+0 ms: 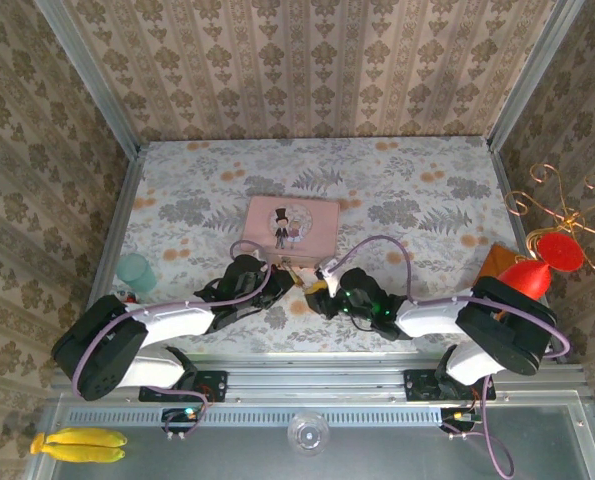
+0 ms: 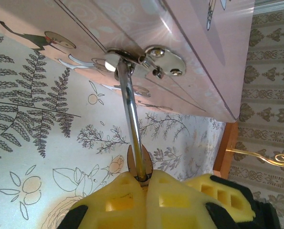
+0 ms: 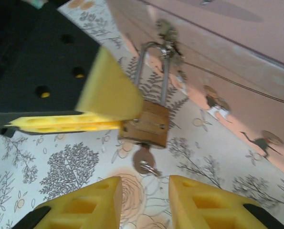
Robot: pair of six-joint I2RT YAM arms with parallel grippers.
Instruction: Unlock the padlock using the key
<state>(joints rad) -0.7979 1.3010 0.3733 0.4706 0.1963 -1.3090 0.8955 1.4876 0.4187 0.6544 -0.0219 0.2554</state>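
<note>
Yellow fingers of my right gripper [image 3: 144, 191] sit closest to the lens, spread apart. The key [image 3: 143, 160] hangs just above the gap between them, and neither finger touches it. Its blade is up in the bottom of the padlock [image 3: 145, 125], with only the round head and a little ring showing.

Over on the other side, my left gripper [image 2: 144, 183] is clamped together on the padlock shackle, holding it out from the pink tin [image 1: 292, 225]. That's my anchor, so I want that grip firm and not sliding.

The way I read it, the step now is to take the key head and turn it. I'd come up square and centre the head between the pads. Then I'd pinch the flat faces, not the ring, and twist about the key's own axis without pulling down. If the left hold gives, the whole lock will spin with the key.

As for the lock itself, it's a small brass block, slightly tilted, near the tin's front edge above the floral table [image 1: 427, 200]. Its thin silvery shackle [image 2: 130, 105] runs up through the shiny hasp [image 2: 151, 59]. Both shackle legs look seated in the body, so I'd call it locked.
</note>
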